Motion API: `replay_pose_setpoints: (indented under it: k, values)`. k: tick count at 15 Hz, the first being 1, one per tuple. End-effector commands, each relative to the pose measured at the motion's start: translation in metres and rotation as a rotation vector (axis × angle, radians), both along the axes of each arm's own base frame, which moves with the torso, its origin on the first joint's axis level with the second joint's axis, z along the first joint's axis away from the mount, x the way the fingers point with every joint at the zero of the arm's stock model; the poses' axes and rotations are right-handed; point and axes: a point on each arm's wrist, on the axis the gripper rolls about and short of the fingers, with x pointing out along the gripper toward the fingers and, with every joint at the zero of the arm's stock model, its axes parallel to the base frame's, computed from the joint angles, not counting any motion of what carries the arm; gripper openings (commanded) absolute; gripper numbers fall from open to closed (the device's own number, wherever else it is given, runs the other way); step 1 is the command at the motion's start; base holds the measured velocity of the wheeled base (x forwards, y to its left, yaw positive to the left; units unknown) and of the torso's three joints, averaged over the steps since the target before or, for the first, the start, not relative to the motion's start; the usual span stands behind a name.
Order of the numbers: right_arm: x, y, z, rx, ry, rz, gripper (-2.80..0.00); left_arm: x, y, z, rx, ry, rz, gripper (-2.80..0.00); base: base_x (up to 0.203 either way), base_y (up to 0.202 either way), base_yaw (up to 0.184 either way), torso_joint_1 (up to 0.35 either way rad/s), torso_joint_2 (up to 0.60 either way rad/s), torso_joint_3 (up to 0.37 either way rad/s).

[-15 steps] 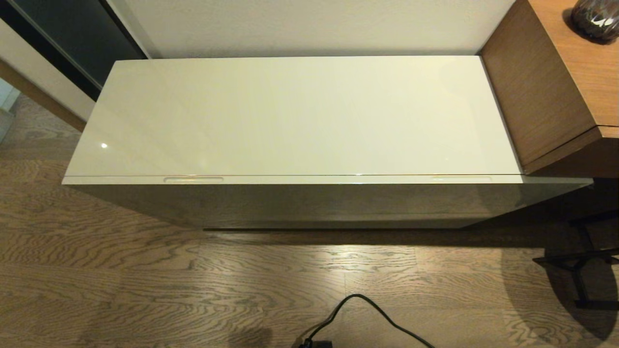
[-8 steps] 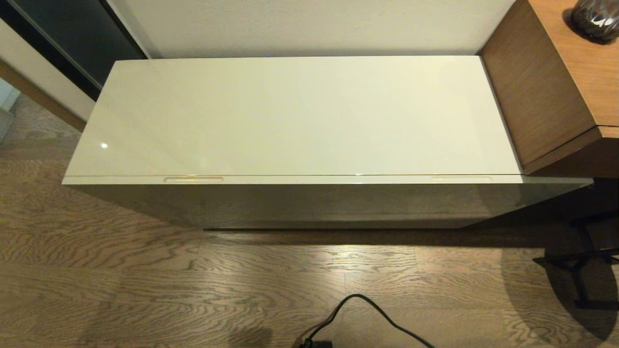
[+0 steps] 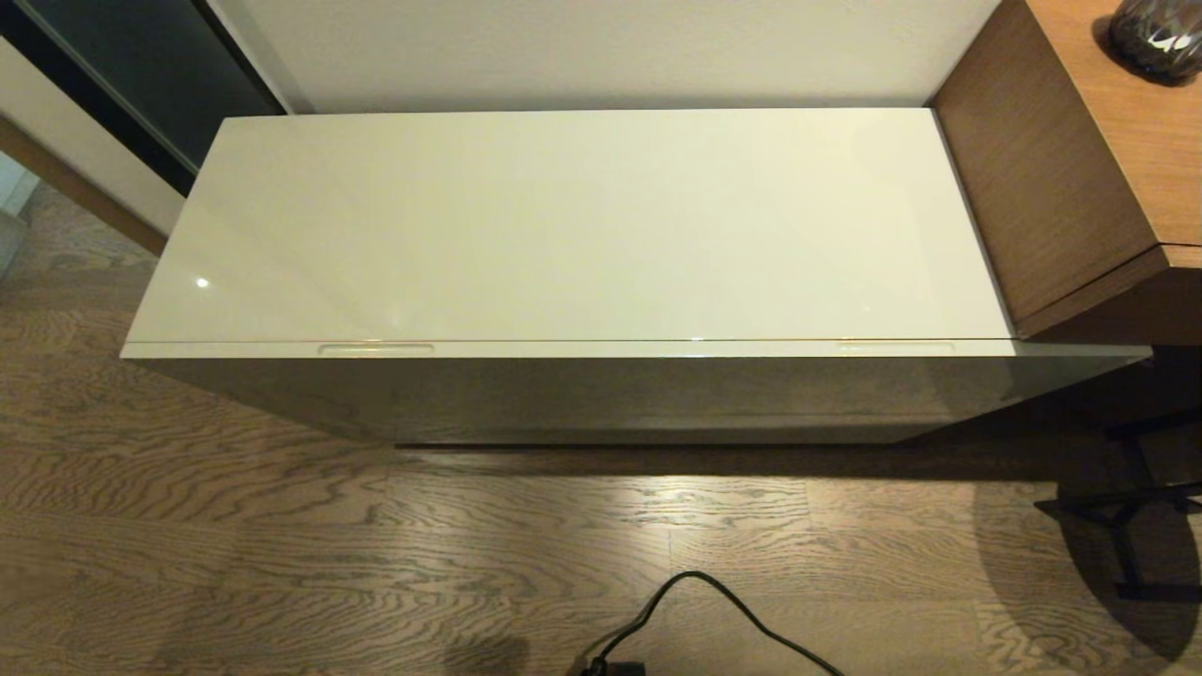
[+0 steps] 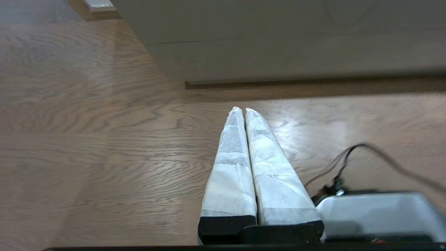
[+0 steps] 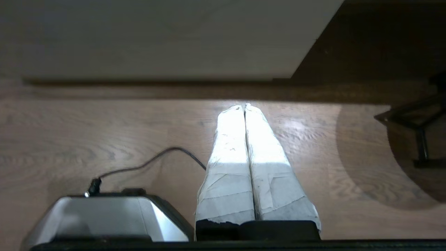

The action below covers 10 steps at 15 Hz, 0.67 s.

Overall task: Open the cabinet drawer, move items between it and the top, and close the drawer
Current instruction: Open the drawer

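Note:
The low glossy cream-white cabinet stands against the wall. Its top (image 3: 573, 225) is bare. The cabinet drawer (image 3: 601, 349) is pushed in flush, with two slim slot handles along its front edge, one at the left (image 3: 376, 349) and one at the right (image 3: 895, 346). Neither arm shows in the head view. In the left wrist view my left gripper (image 4: 242, 109) hangs shut over the wooden floor, short of the cabinet's front (image 4: 278, 52), holding nothing. My right gripper (image 5: 244, 106) is likewise shut and empty above the floor before the cabinet (image 5: 156, 38).
A brown wood-grain cabinet (image 3: 1061, 178) stands against the right end, with a dark vase (image 3: 1155, 36) on it. A black cable (image 3: 714, 610) lies on the floor in front. A dark metal stand (image 3: 1127, 507) stands at the right. A dark doorway (image 3: 122, 75) opens at the left.

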Motion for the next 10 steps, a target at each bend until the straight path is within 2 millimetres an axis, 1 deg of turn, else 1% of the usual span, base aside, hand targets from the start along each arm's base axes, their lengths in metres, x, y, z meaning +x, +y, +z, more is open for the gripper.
replay_pose_setpoints:
  k: [1, 2, 3, 4, 5, 7, 8, 10]
  values:
    - [-0.002, 0.000, 0.001, -0.002, 0.024, -0.002, -2.80, -0.001, 0.000, 0.001, 0.023, 0.022, -0.006, -2.80, 0.000, 0.000, 0.000, 0.000, 0.00, 0.000]
    - [-0.004, 0.000, 0.002, -0.005, 0.061, -0.003, -2.80, -0.004, 0.000, 0.003, 0.043, 0.049, -0.011, -2.80, 0.000, 0.000, 0.000, 0.000, 0.00, 0.000]
    - [-0.007, 0.000, 0.009, -0.008, 0.052, 0.006, -2.80, -0.007, 0.000, 0.011, 0.048, 0.039, -0.019, -2.80, 0.000, 0.000, 0.000, 0.000, 0.00, 0.000]
    - [-0.014, 0.001, 0.022, -0.009, 0.039, 0.024, -2.80, -0.010, -0.001, 0.023, 0.050, 0.027, -0.040, -2.80, 0.000, 0.000, 0.000, 0.000, 0.00, 0.000]
    - [-0.022, 0.001, 0.035, -0.007, 0.028, 0.069, -2.80, -0.009, -0.001, 0.033, 0.048, 0.035, -0.064, -2.80, 0.000, 0.000, 0.000, 0.000, 0.00, 0.000]
    - [-0.036, 0.004, 0.052, -0.003, 0.019, 0.176, -2.80, -0.004, -0.002, 0.059, 0.010, 0.050, -0.082, -2.80, 0.000, 0.000, 0.000, 0.000, 0.00, 0.000]
    - [-0.038, 0.004, 0.054, -0.001, 0.022, 0.205, -2.80, -0.001, -0.002, 0.073, -0.029, 0.053, -0.084, -2.80, 0.000, 0.000, 0.000, 0.000, 0.00, 0.000]
    - [-0.048, 0.004, 0.070, -0.007, -0.040, 0.207, -2.80, 0.004, -0.002, 0.102, -0.140, 0.044, -0.082, -2.80, 0.000, 0.000, 0.000, 0.000, 0.00, 0.000]
